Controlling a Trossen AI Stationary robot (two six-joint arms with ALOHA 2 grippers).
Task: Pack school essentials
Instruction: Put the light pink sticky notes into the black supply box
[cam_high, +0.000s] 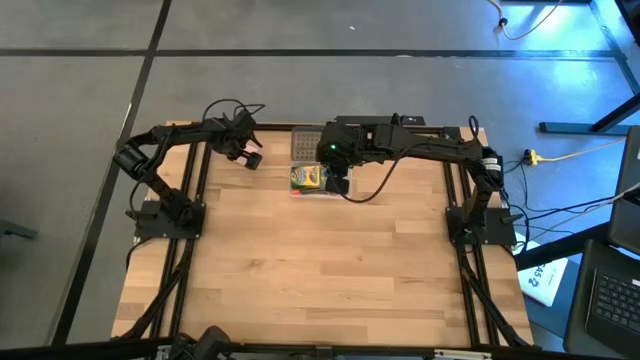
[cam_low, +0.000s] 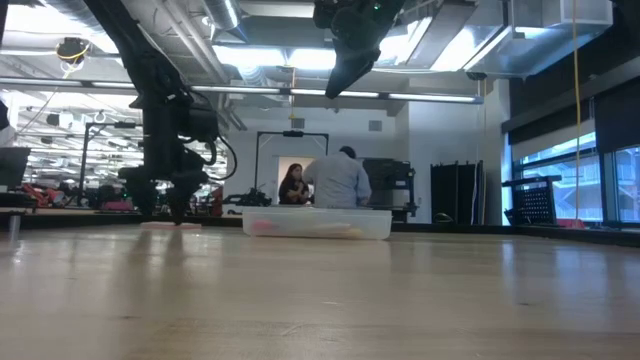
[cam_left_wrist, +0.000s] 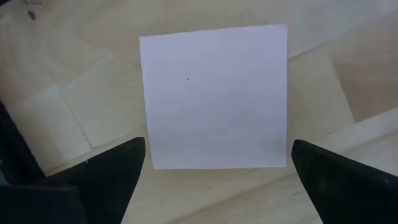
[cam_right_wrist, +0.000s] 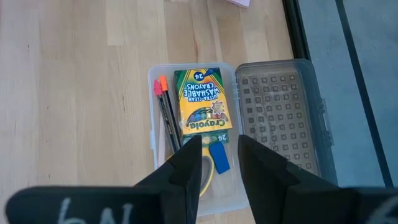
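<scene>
A pale square pad (cam_left_wrist: 214, 96) lies flat on the wooden table. My left gripper (cam_left_wrist: 217, 158) points down over it, open, one finger beside each of its two side edges; I cannot tell whether they touch it. In the low view this gripper (cam_low: 165, 210) is down near the tabletop. The clear case (cam_right_wrist: 186, 130) holds the crayon box (cam_right_wrist: 202, 102), two pencils (cam_right_wrist: 165, 118), a blue block (cam_right_wrist: 219, 157) and a yellow scissors handle (cam_right_wrist: 204, 174). My right gripper (cam_right_wrist: 219, 158) hovers high above the case, open by a narrow gap, with nothing between its fingers.
The case's dotted lid (cam_right_wrist: 280, 118) lies swung open beside the case, toward the table's far edge (cam_high: 304, 145). The wide near part of the table (cam_high: 320, 270) is bare wood. Dark frame rails (cam_high: 185, 230) run along both sides. People stand in the room behind (cam_low: 335, 180).
</scene>
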